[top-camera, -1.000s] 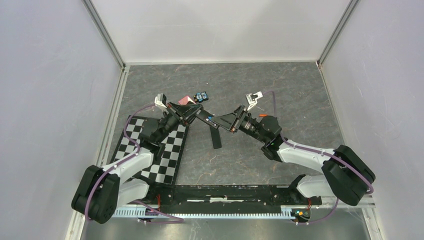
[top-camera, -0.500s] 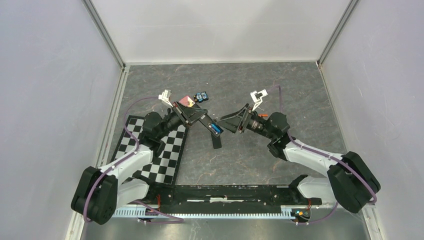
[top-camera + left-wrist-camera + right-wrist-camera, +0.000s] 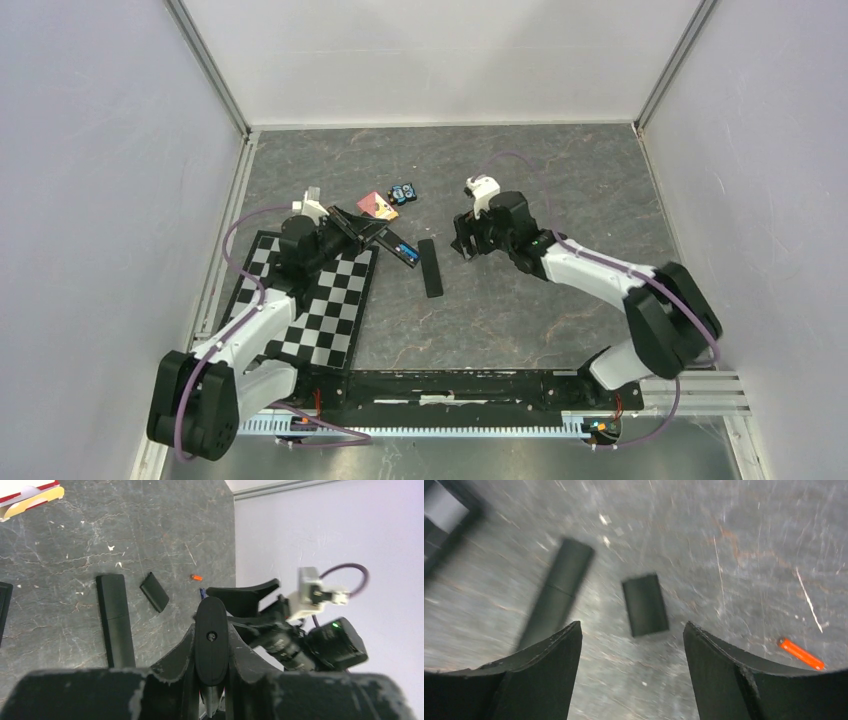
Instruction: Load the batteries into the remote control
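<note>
Right wrist view | right gripper (image 3: 631,630) released, over black cover (image 3: 645,605) | orange battery (image 3: 800,654) near cover | left gripper (image 3: 212,652) clenched on remote (image 3: 211,615)

The counter (image 3: 60,545) looks like dark grey stone, matt, with pale veins. The remote control (image 3: 211,640) and the loose battery cover (image 3: 154,591) are matt black plastic. The orange-red battery (image 3: 801,654) looks smooth. The fingers (image 3: 544,675) of the right end effector (image 3: 631,626) are black plastic, rough-edged.
</note>
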You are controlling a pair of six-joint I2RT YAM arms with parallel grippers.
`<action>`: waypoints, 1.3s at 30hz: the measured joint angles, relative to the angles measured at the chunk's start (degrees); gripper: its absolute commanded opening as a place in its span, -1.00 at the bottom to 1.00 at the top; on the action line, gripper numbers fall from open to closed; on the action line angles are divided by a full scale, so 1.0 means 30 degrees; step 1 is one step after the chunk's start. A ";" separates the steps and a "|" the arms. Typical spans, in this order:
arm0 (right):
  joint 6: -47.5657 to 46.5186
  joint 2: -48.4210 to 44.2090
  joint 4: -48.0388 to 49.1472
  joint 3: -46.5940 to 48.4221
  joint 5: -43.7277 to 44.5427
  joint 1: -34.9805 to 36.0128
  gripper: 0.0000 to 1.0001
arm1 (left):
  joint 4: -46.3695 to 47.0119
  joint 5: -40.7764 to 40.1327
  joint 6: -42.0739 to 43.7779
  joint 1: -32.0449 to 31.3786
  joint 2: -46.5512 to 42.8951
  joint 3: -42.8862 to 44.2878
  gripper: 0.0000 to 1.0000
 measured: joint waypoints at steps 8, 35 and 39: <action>-0.4430 0.4437 -0.3985 0.1384 0.1209 0.0000 0.58 | 0.0153 0.0678 0.0015 0.0066 0.1100 0.0007 -0.96; -0.5282 0.7781 -0.5909 0.4947 -0.1341 -0.1158 -0.05 | 0.1195 0.1246 0.0022 0.0066 0.2018 0.0182 -0.96; -0.5282 0.7781 -0.5916 0.4947 -0.1683 -0.1362 -0.27 | 0.1202 0.1392 0.0022 0.0066 0.2098 0.0182 -0.96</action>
